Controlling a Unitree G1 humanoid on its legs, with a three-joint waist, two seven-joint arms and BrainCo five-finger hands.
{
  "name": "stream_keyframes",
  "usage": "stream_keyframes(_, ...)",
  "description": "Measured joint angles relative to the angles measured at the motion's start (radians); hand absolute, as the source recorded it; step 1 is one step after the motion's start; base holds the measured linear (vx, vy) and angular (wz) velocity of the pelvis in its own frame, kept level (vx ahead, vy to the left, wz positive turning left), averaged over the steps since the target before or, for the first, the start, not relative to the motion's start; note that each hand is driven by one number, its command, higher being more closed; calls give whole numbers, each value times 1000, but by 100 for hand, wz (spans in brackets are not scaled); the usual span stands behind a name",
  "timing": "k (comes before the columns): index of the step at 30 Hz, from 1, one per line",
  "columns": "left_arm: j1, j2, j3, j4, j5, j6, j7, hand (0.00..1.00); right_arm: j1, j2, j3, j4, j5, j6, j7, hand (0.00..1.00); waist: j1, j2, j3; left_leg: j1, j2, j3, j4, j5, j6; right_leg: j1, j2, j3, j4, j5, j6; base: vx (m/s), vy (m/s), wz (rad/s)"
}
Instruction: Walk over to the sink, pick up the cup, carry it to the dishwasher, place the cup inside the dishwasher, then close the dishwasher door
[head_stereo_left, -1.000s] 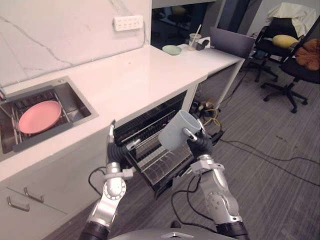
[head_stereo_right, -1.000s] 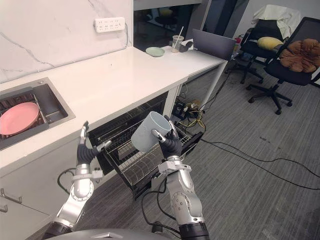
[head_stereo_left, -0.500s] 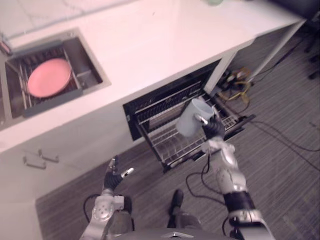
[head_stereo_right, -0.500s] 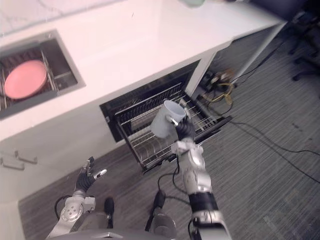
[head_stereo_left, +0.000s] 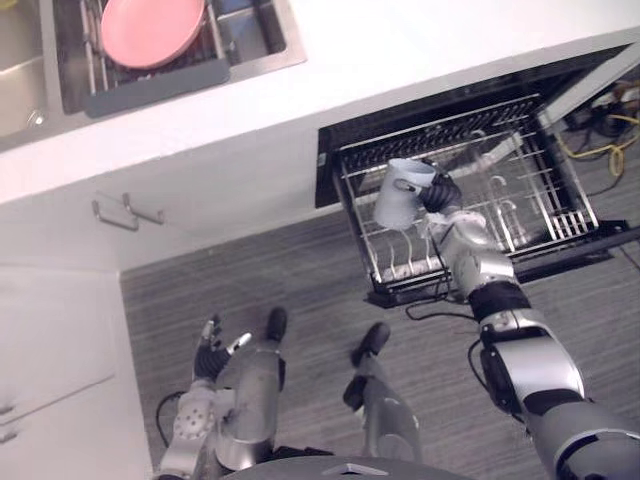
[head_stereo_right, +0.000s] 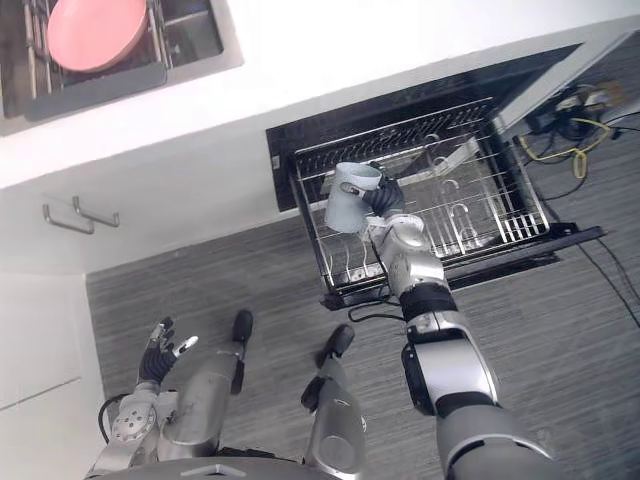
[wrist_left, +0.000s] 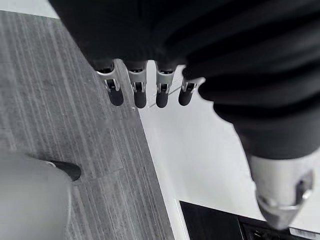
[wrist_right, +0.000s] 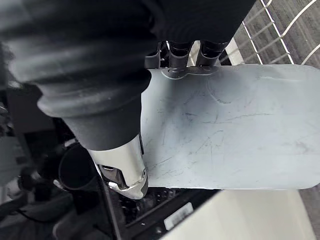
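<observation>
Seen from above, the robot stands in front of an open dishwasher (head_stereo_left: 420, 108) set under a white counter (head_stereo_left: 430, 40). Its wire rack (head_stereo_left: 530, 200) is pulled out over the grey floor. The cup (head_stereo_left: 403, 192), pale blue-grey, is out of the sink (head_stereo_left: 272, 48) and in the robot's right hand (head_stereo_left: 441, 192), above the near left part of the rack. A pink plate (head_stereo_left: 150, 28) lies in the sink. Judging by this, the walk, the pick-up and the carry are done. Left to do are setting the cup down in the rack, letting go and closing the dishwasher. The right arm reaches forward and is nearly straight, with the hand over the rack. Its fingers and thumb (wrist_right: 124, 167) are wrapped round the side of the cup, which is tilted rather than upright. Whether the cup already touches the rack wires cannot be told. The left hand (head_stereo_left: 210, 352) hangs low at the robot's side, well away from the dishwasher. Its fingers (wrist_left: 139, 95) are straight and slightly spread, and it holds nothing.
</observation>
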Motion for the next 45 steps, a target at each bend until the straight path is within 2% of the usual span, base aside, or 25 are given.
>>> stream_keyframes(2,-1,0,-2,-1,-17,0,-2,0,-50,-7,5,73,-3,13,26,100,9,2,1,-28,-3,-8,-3,10,0,-24,-2,-8,0,2,-2,6,19,18)
stream_keyframes(7,-3,-5,-32,0,-58,-14,-14,0,-195,-58,5,264,-81,25,46,100,35,49,31,-59,-15,-32,-4,22,4,-40,-7,-32,0,6,0,7,8,16)
stream_keyframes(8,-3,-12,-32,0,-60,-24,-23,0,-233,-72,5,298,-93,33,50,0,43,61,37,-70,-16,-37,-5,26,4,-48,-7,-38,0,6,0,-1,-2,14)
stream_keyframes(11,-4,-14,-50,0,-70,-42,-30,0,-286,-89,6,319,-142,46,66,0,48,80,47,-84,-19,-60,-24,44,1,-58,-7,-56,0,6,-1,4,-17,18)
stream_keyframes(14,-4,-13,-58,1,-80,-48,-34,0,-313,-94,30,336,-193,53,64,0,53,81,47,-81,-19,-67,-40,54,1,-59,-7,-64,0,4,-3,7,-23,9)
stream_keyframes(20,-3,-12,-59,7,-80,-47,-46,0,-329,-96,45,326,-203,41,64,0,42,80,47,-41,-17,-72,-67,68,-1,-28,-7,-75,1,-1,-5,-2,-9,1)
stream_keyframes(22,-1,-12,-58,10,-79,-45,-46,0,-314,-101,43,259,-205,37,73,0,34,80,47,-14,-14,-71,-80,72,-2,-8,-6,-75,1,-3,-6,0,0,0)
stream_keyframes(24,0,-11,-46,15,-78,-37,-46,0,-258,-117,25,110,-205,14,103,0,20,77,45,21,-10,-68,-101,78,-2,15,-3,-74,1,-7,-6,1,-21,-4)
stream_keyframes(28,17,-10,-6,28,-75,-35,-45,0,-45,-110,-45,-95,-185,18,114,0,-4,28,20,85,-3,-47,-151,86,-3,44,2,-53,1,-21,-1,59,-20,-15)
stream_keyframes(29,29,-10,19,35,-67,-33,-44,0,54,-92,-91,-183,-152,23,126,0,-18,3,-6,106,-2,-34,-167,85,-2,51,2,-43,1,-26,2,119,3,-28)
stream_keyframes(30,48,-9,49,51,-52,-31,-45,0,177,-54,-146,-296,-112,27,142,0,-37,-28,-53,120,-1,-22,-181,83,0,51,4,-29,1,-32,7,138,8,-29)
stream_keyframes(31,59,-10,62,56,-45,-30,-45,0,240,-29,-171,-352,-99,27,149,0,-46,-43,-74,130,0,-15,-183,77,1,54,4,-24,1,-35,9,178,10,-34)
stream_keyframes(32,80,-10,93,71,-34,-27,-46,0,371,27,-213,-470,-77,24,155,0,-69,-68,-113,154,4,0,-182,59,2,71,8,-10,1,-42,13,197,6,-38)
stream_keyframes(34,102,-15,126,89,-26,-8,-46,0,548,111,-253,-619,-55,6,177,0,-93,-91,-157,202,9,26,-161,20,1,107,12,16,16,-67,18,183,9,-43)
stream_keyframes(36,110,-42,186,119,-32,10,-47,0,705,203,-270,-760,-42,-40,247,0,-113,-87,-177,224,28,47,-35,-80,1,151,15,41,88,-136,16,117,8,-37)
stream_keyframes(38,117,-67,246,149,-63,10,-48,0,741,261,-266,-812,-42,-63,291,0,-118,-74,-189,233,51,40,53,-141,-3,194,32,37,117,-169,16,78,-13,-7)
stream_keyframes(40,147,-72,289,166,-69,10,-48,0,746,296,-247,-852,-42,-79,319,0,-118,-70,-221,235,61,17,68,-148,-7,214,37,7,126,-185,22,84,-60,42)
stream_keyframes(42,184,-83,331,197,-70,11,-50,0,747,300,-245,-886,-42,-92,333,0,-104,-58,-239,243,59,-28,64,-141,-16,243,38,-33,121,-190,26,90,-71,76)
stream_keyframes(43,224,-110,394,233,-83,12,-56,0,750,300,-259,-883,-41,-96,334,0,-82,-48,-252,248,55,-8,56,-114,-13,267,28,-79,131,-204,29,40,-42,75)
stream_keyframes(45,250,-122,423,234,-87,11,-64,0,758,299,-279,-883,-41,-97,333,0,-84,-47,-259,215,44,76,84,-80,5,267,5,-110,164,-227,26,-16,-8,94)
